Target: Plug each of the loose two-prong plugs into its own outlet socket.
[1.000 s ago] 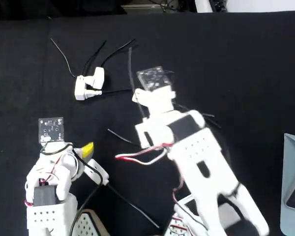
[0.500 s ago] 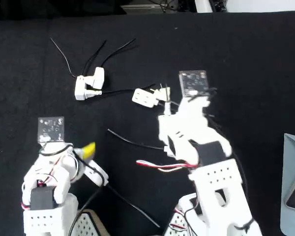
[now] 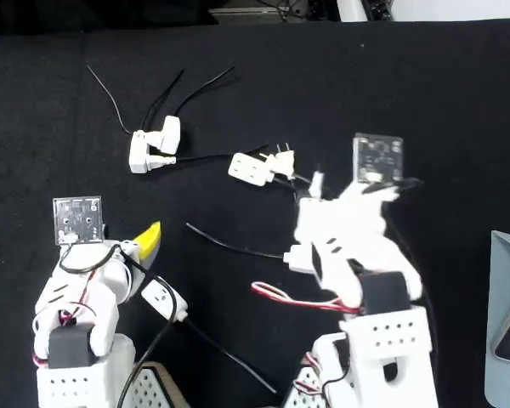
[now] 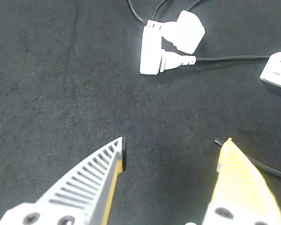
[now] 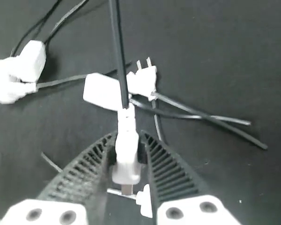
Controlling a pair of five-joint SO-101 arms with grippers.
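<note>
**Right arm backs off the middle socket, plug in its grip**

Over the last second my right arm has swung away from the white rectangular outlet socket (image 3: 248, 168) in the middle of the black-clothed table (image 3: 442, 102) and drawn back toward my right. My right pincer (image 5: 127, 138) is clamped on a slim white plug with a black cord (image 5: 126, 161), and the cord runs out ahead of the fingertips. That socket now lies uncovered, with a small white two-prong plug (image 3: 281, 159) loose just beside it, prongs bare. My left pincer (image 4: 173, 143) has risen a little; it hangs spread wide and empty over bare cloth. Beyond it sits a second white socket block (image 3: 139, 151) with white plugs against it, though I cannot tell whether they are seated. I judge the middle socket unfilled, so the held plug needs lining up with it afresh
</note>
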